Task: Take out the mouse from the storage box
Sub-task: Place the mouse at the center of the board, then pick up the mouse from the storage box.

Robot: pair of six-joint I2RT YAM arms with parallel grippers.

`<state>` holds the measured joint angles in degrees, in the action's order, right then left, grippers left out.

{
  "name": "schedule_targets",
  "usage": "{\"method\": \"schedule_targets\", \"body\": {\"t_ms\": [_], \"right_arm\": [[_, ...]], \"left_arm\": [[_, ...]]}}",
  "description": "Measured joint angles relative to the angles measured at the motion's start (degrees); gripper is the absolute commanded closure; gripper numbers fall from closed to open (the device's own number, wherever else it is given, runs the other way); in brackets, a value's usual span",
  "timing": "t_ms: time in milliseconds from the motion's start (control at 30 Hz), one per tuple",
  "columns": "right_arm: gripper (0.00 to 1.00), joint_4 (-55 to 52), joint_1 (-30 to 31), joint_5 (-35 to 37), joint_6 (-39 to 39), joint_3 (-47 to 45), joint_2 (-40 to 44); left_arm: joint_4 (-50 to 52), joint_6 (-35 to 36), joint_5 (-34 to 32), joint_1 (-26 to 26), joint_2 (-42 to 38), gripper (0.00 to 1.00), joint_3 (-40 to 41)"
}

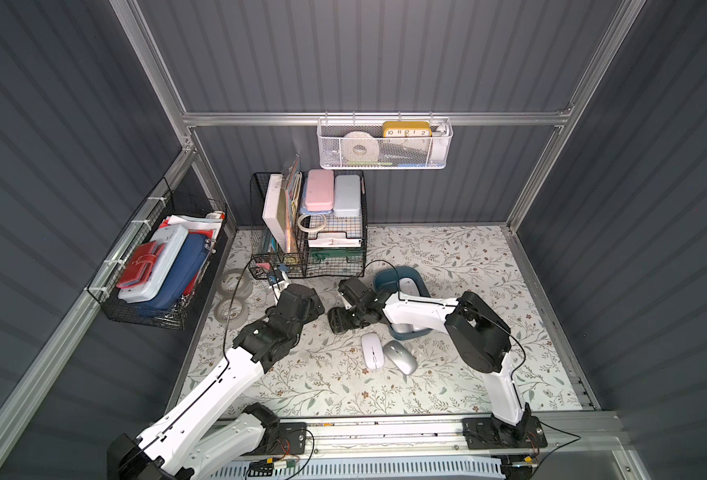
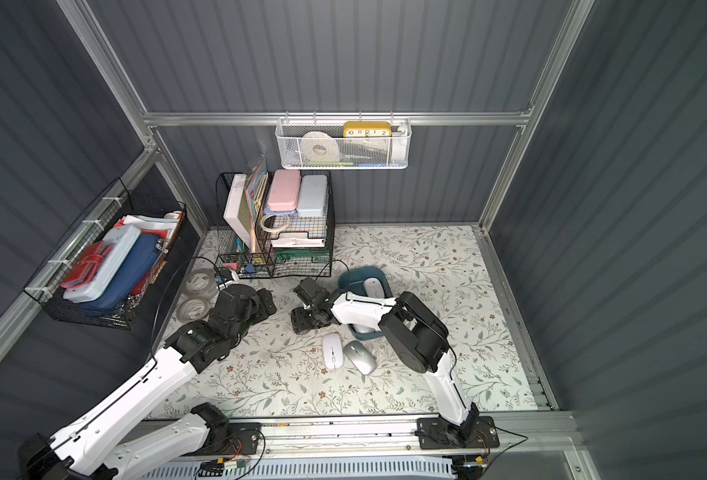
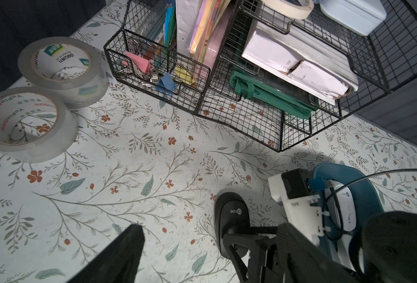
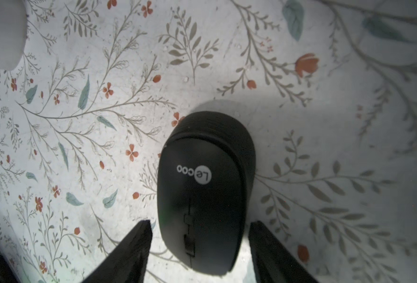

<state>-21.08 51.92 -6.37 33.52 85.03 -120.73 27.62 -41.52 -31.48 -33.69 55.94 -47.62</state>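
In a top view, the floral table (image 1: 447, 257) carries the teal storage box (image 1: 383, 280). The black mouse (image 4: 202, 191) lies flat outside it, near its left side. Its long axis runs between the right gripper's (image 4: 200, 225) parted fingers, which do not touch it. The wheel end is nearest the wrist and the rounded Lecoo-logo end is farthest. It is matte black. The left gripper (image 3: 208, 227) is spread wide and holds nothing.

The black mouse (image 4: 203, 186) carries "Lecoo". The blue-labelled tape roll (image 3: 62, 54) says "deli", and the red-lettered tape roll (image 3: 43, 147) seemingly "YupinBOPP". The yellow clock (image 1: 406, 129) shows 10, 11, 12, 1, 2.
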Motion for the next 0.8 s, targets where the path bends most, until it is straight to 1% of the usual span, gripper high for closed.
{"method": "schedule_targets", "body": {"t_ms": [133,233,333,467,567,633,700,800], "right_arm": [[0.31,-2.71,-0.02,3.74,-1.2,-1.29,5.14],[0.31,-4.74,-1.25,6.21,-1.9,-4.52,11.78],[0.31,-5.99,-4.79,7.63,-2.34,-9.31,19.67],[0.31,-8.44,-11.28,9.66,-2.91,-14.97,28.92],[0.3,-10.01,-16.46,10.25,-2.91,-18.16,33.68],[0.3,-10.84,-20.13,10.51,-2.91,-20.46,36.06],[0.29,-11.56,-23.87,10.54,-2.89,-22.77,37.81],[0.29,-12.81,-29.2,10.19,-2.93,-25.44,38.84]], "left_arm": [[-0.63,0.35,2.12,0.0,1.27,0.09,-0.72],[-1.22,0.92,4.61,0.0,2.34,0.09,-2.19],[-2.6,1.4,7.98,0.0,3.61,0.1,-4.31],[-5.88,1.7,14.32,-0.02,7.26,0.1,-7.52],[-8.94,1.79,19.71,-0.94,13.9,0.1,-11.56],[-10.69,1.79,22.32,-3.43,20.04,0.11,-15.41],[-12.31,1.73,25.42,-6.99,27.71,0.13,-20.55],[-14.75,1.01,30.36,-10.29,37.09,0.15,-26.03]]}}
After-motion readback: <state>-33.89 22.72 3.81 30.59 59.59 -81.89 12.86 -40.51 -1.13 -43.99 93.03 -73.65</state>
